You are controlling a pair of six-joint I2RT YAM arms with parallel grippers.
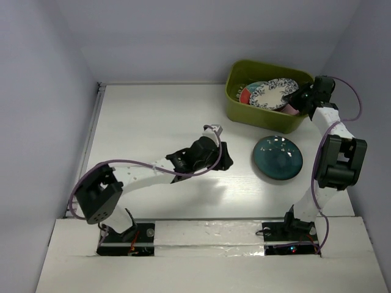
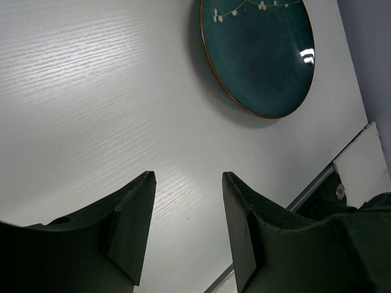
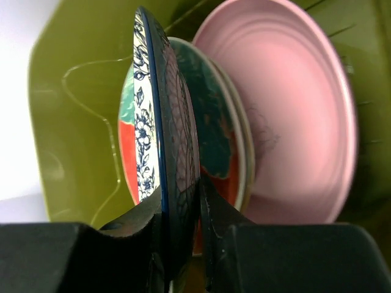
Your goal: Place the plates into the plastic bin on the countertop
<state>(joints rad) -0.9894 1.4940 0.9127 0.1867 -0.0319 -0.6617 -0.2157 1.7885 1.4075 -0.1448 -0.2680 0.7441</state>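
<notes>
Over plastic bin (image 1: 256, 117), right end effector (image 1: 292, 97) pinches floral-rim plate (image 1: 269, 94); left end effector (image 2: 187, 180) part open

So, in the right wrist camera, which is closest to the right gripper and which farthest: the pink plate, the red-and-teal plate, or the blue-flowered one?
From the right gripper:
1. The blue-flowered plate, held edge-on in its grip.
2. The red-and-teal plate, just behind it.
3. The pink plate, farthest back, on the right.
</notes>
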